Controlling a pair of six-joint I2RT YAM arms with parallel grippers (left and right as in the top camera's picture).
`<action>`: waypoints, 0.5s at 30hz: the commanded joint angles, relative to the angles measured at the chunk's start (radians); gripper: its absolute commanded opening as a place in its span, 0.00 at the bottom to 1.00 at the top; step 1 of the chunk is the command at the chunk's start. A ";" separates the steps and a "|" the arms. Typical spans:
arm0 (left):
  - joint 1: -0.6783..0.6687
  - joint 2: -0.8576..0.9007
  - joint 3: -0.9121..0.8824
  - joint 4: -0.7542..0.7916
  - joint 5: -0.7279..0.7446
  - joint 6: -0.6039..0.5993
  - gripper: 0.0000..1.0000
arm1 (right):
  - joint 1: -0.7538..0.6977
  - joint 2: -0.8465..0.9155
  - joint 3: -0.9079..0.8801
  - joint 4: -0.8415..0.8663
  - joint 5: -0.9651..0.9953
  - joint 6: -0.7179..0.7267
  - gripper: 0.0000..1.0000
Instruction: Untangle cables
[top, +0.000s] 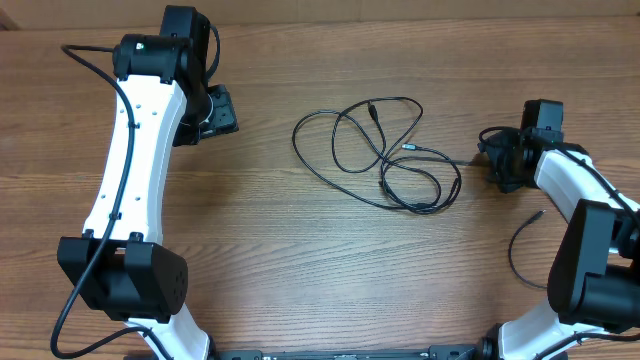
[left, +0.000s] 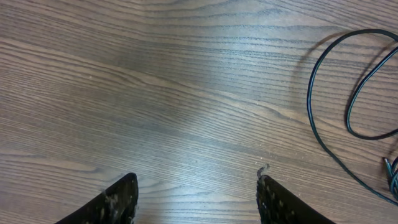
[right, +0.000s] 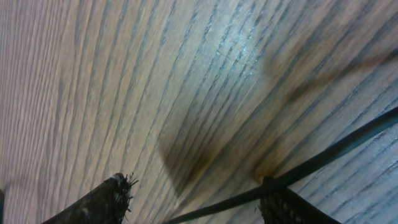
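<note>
Overhead shows the cables (top: 385, 150) looped mid-table, their spread running left to right, with a tail pointing right toward the right gripper (top: 490, 158). That gripper is much nearer than the left gripper (top: 220, 113). Both pairs of fingers stand wide apart, holding nothing. The right wrist view shows a strand (right: 329, 155) slanting across by its fingers.

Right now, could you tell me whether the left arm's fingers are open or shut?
Open: the left fingers stand wide apart, with only the wooden table showing between them.
</note>
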 joint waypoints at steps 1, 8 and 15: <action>-0.003 0.002 -0.003 0.003 0.008 -0.010 0.62 | 0.004 0.005 -0.016 0.035 0.014 0.025 0.64; -0.003 0.002 -0.003 0.006 0.009 -0.010 0.63 | 0.009 0.021 -0.037 0.077 0.033 0.025 0.54; -0.003 0.002 -0.003 0.006 0.009 -0.010 0.63 | 0.011 0.056 -0.046 0.087 0.024 0.026 0.32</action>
